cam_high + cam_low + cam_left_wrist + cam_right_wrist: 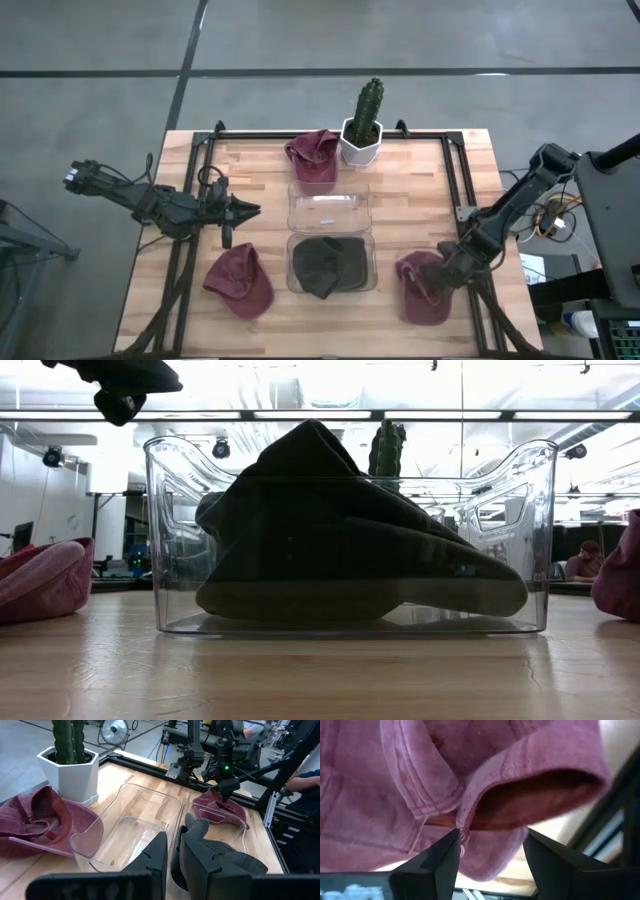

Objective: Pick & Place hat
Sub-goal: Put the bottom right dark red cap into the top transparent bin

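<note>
Three maroon hats lie on the wooden table: one at the far middle (313, 155), one near left (240, 280), one near right (425, 290). A dark green hat (328, 265) lies in the nearer clear bin (530, 540). My right gripper (445, 268) is open and low over the near-right hat (420, 780), its fingers on either side of a fold at the hat's edge (470, 810). My left gripper (250, 210) is shut and empty, above the table left of the bins (172, 845). My right gripper's open fingers (451, 845) come slanting down from the table's right side at the near-right hat's folded edge (462, 822). I cannot tell whether they touch it. The hat lies flat on the table.
An empty clear bin (328, 205) stands just beyond the nearer one. A cactus in a white pot (362, 130) stands at the far edge beside the far hat. A black frame (455, 190) runs round the table top. People and equipment show in the room behind.
</note>
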Tool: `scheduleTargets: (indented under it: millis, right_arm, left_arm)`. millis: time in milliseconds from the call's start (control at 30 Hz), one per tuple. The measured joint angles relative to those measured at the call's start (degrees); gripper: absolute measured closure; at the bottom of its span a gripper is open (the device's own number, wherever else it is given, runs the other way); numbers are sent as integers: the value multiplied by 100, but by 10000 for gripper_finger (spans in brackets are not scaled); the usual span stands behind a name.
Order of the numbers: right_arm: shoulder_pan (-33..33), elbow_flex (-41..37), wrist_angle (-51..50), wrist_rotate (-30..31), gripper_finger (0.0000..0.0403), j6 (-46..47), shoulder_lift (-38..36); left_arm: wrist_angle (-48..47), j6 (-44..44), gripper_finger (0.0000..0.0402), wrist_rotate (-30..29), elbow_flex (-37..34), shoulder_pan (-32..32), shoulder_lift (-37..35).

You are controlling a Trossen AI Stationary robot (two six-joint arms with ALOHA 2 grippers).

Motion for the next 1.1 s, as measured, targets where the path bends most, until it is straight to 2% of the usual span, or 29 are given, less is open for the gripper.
scheduleTargets:
  millis: [267,467,600,800,967,1100]
  right_arm:
    - [-2,-398,746,477,195,46,-2]
    - [-2,-417,756,666,206,-9,-2]
    - [-2,-421,748,749,253,-23,-2]
    - [-2,-417,749,748,375,-163,-9]
    - [-2,-352,709,755,389,-313,-56]
    - [-4,-13,658,766,391,-597,-131]
  left_arm:
    - [2,0,354,0,0,0,0]
    - [4,0,354,0,0,-1,0]
    - [3,0,354,-1,0,0,0]
    - [2,0,354,0,0,0,0]
    - [2,0,354,0,0,0,0]
    - [6,2,354,0,0,1,0]
